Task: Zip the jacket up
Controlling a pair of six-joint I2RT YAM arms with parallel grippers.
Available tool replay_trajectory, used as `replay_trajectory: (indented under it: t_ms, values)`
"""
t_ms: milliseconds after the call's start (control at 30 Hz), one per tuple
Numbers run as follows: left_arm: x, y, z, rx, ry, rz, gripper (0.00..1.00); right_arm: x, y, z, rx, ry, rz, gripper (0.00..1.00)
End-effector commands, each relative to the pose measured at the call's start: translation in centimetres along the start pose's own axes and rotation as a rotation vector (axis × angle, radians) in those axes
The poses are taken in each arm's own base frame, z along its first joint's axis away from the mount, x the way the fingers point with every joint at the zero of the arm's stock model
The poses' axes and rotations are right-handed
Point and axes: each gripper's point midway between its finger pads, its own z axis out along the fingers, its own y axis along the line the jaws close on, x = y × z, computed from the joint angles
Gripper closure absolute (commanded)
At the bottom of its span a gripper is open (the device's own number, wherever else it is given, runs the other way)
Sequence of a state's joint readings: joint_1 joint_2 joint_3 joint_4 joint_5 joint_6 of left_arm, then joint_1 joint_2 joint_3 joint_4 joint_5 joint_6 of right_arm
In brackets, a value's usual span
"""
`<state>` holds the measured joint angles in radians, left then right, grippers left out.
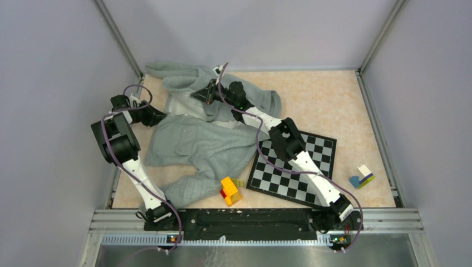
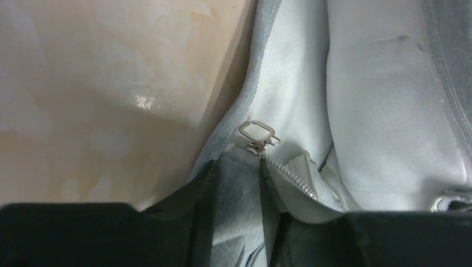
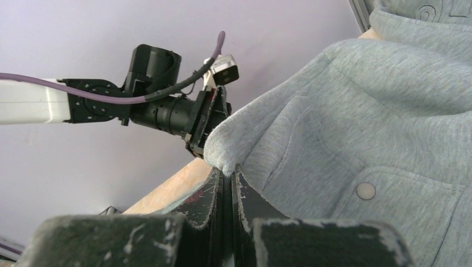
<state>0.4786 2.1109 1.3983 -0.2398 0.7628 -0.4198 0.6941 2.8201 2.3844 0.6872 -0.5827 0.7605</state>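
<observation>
Grey fleece filled the narrow gap between the two fingers of the left hand [image 2: 238,167], which were still closing on the jacket [image 1: 195,142] at the cloth edge by the zip. Just past those fingertips, almost touching them, stood the metal slider [image 2: 257,134] with its rectangular pull ring. From it the zip teeth [image 2: 289,177] ran back along the hand's right side; whether both rows were meshed there could not be told. Pale lining [image 2: 378,111] spread beyond the slider, and bare worktop [image 2: 111,83] lay off to the hand's left. The right hand [image 3: 228,173], near the left one, had its fingers pressed together on a rounded fold of the outer fleece, with a snap button [image 3: 365,191] on the cloth to its right. It held cloth, not the pull. The left grip was not yet a sound anchor and still had to close on the cloth. The right hand likely needed to let go of the fold, take the pull ring squarely, and draw it along the teeth directly away from the anchor. That way the track would be taut and straight despite the rumpled cloth. The loose lining so close to the slider seemed the likeliest thing to snag.
</observation>
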Motion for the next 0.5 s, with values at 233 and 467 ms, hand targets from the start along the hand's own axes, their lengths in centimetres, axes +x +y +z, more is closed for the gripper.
replay_trajectory:
  t_ms: [233,467]
  values:
    - [-1.6,-4.1,-1.5,0.11,-0.053,0.049,1.0,-1.9,2.7,0.8,-0.062,-0.03,-0.054,1.0]
    - [-0.7,-7.8,-4.5,0.215,-0.154,0.176,1.0,-2.5,4.2,1.0,-0.074,0.001,-0.047,1.0]
